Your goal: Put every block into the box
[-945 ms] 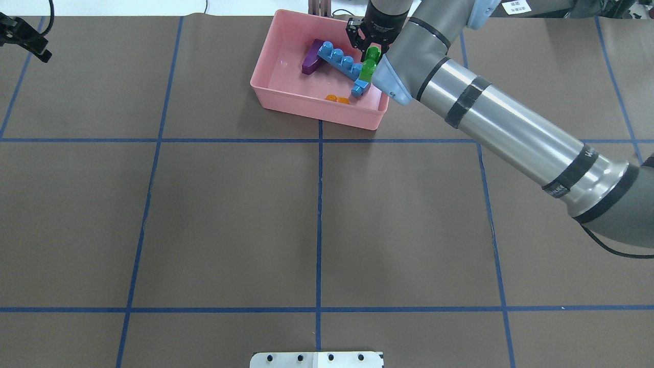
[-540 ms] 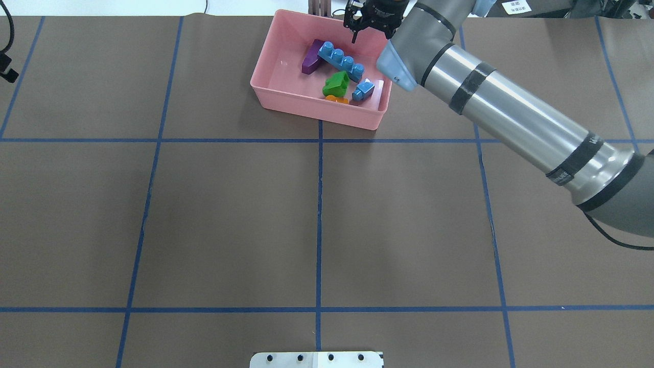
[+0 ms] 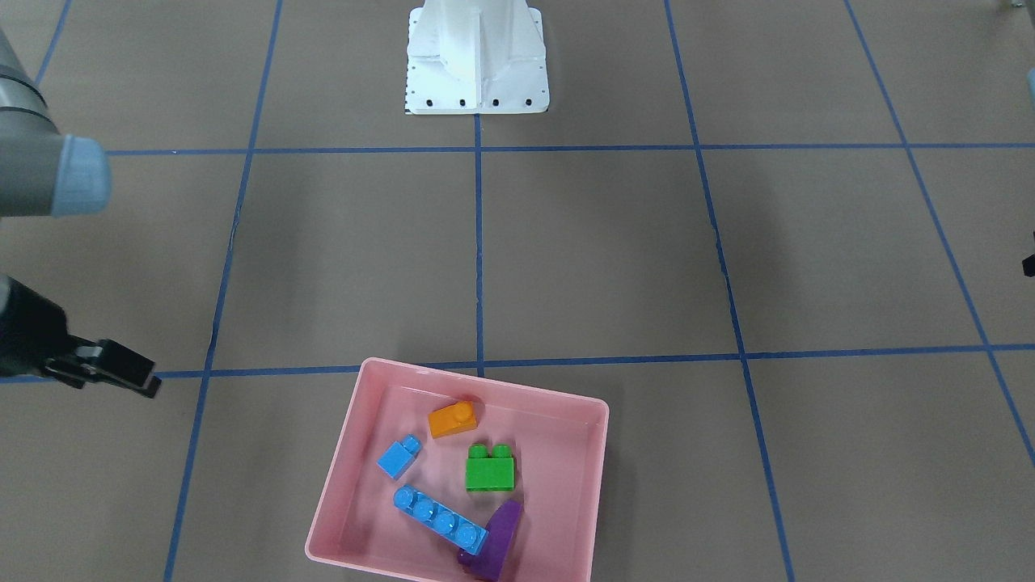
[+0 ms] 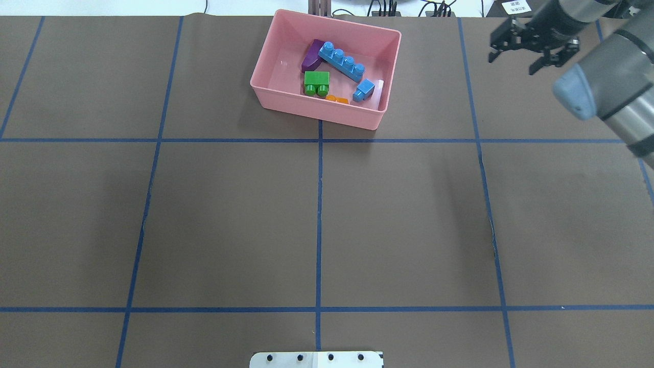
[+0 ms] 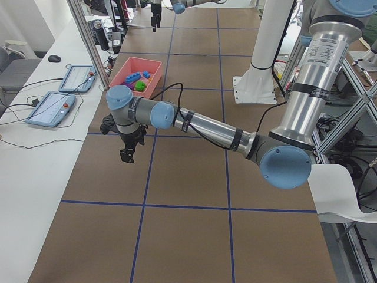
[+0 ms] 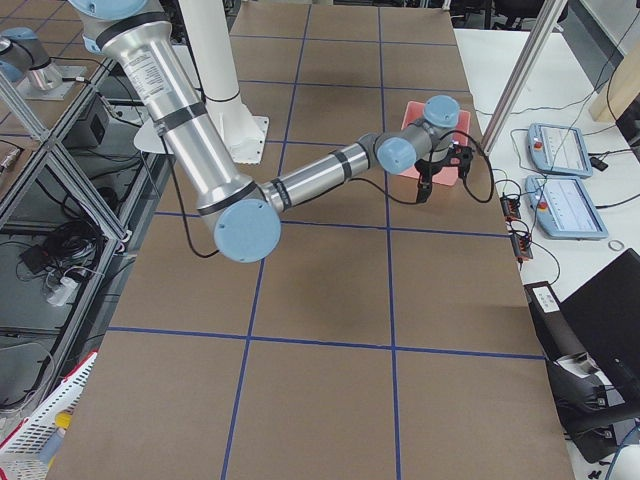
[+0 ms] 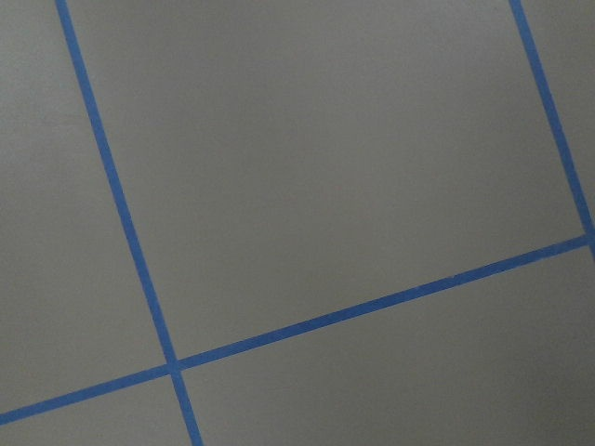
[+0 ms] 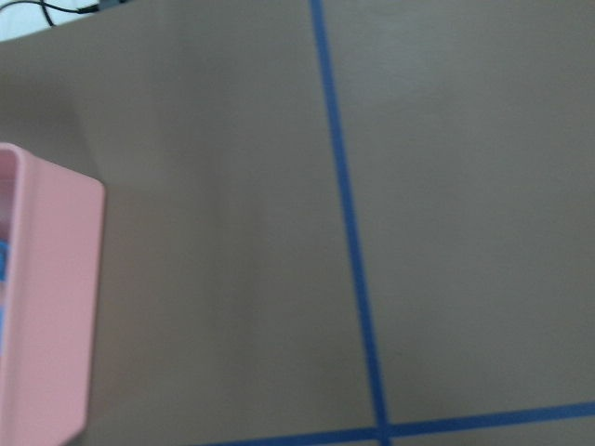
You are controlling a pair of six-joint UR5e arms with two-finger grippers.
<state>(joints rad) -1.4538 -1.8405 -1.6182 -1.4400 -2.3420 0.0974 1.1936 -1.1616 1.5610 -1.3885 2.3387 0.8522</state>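
The pink box (image 4: 317,110) stands at the table's far middle; it also shows in the front view (image 3: 485,378). All five blocks lie inside it: the purple sloped (image 4: 309,60), the long blue (image 4: 341,61), the green (image 4: 317,82), the orange (image 4: 337,99) and the small blue (image 4: 364,90). My right gripper (image 4: 516,59) is open and empty, raised well to the right of the box. My left gripper (image 5: 126,153) shows only in the exterior left view, over bare table; it is open.
The white robot base (image 3: 475,56) stands at the near table edge. The right wrist view shows the box's side wall (image 8: 46,307) and blue tape lines. The left wrist view shows only brown table and tape lines.
The green block dropped from my right gripper into the box and came to rest near the orange one. My right gripper opened, rose and swung right, away from the box.
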